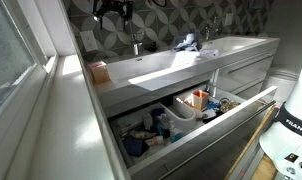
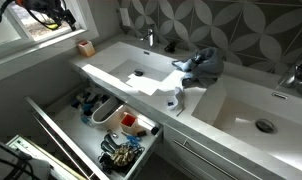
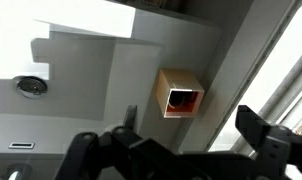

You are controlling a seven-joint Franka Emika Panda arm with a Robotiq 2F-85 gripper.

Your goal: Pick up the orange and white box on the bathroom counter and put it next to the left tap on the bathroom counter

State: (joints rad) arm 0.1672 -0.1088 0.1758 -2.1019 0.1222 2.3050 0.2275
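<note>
The orange and white box (image 1: 96, 72) stands upright on the bathroom counter (image 1: 141, 88) at its end by the window, also in an exterior view (image 2: 86, 47). In the wrist view I look straight down on its open top (image 3: 181, 95). My gripper (image 3: 176, 150) is open and empty, high above the box; it shows at the top edge of both exterior views (image 1: 111, 10) (image 2: 51, 12). The left tap (image 1: 137, 45) (image 2: 148, 38) stands behind the nearer basin, apart from the box. Its dark top shows in the wrist view (image 3: 129, 117).
A blue cloth (image 2: 201, 65) lies on the counter between the basins. The other tap (image 2: 296, 72) (image 1: 206, 35) stands further along. A drawer full of clutter (image 2: 111, 125) (image 1: 181, 115) is pulled open under the counter. A window sill (image 2: 31, 45) runs beside the box.
</note>
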